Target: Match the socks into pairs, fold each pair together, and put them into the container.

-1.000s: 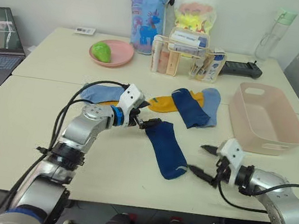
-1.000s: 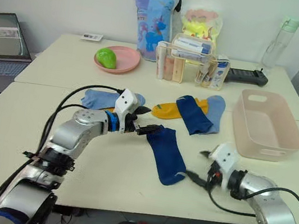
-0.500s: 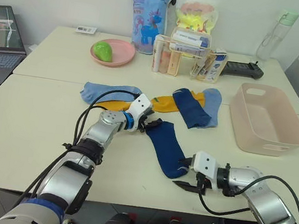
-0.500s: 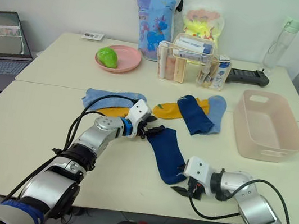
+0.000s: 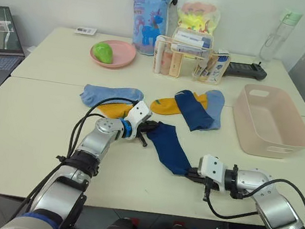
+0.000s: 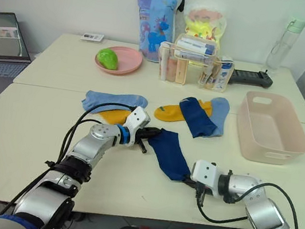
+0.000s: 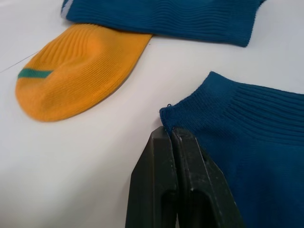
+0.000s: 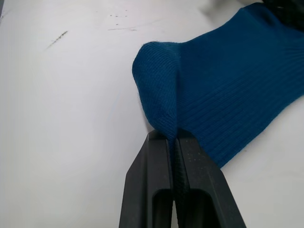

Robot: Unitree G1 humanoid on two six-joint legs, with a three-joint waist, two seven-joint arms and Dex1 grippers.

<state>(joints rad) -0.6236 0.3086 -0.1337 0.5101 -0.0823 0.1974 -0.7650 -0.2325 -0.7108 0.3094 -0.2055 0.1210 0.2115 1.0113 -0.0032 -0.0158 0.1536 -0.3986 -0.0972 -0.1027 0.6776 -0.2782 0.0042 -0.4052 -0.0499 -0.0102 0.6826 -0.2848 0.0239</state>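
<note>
Navy knit fabric is being held at both ends: the near navy sock is lying on the cream table between the two grippers. The left gripper is pinching the cuff corner, its fingers pressed fully together on the cuff edge. The right gripper is clamping the toe, with its fingers closed tight and a fold of toe fabric rising between them.

The second navy sock is lying farther back, overlapping a mustard sock on its left and a light blue sock on its right. Another light blue sock is lying behind the left arm, with the other mustard sock partly tucked under its near edge and just beside the left gripper.

The pale pink container is sitting empty at the right edge of the table, well apart from the held sock. Bare tabletop is lying open between the right gripper and the container's near wall, and along the whole near table edge on the left.
</note>
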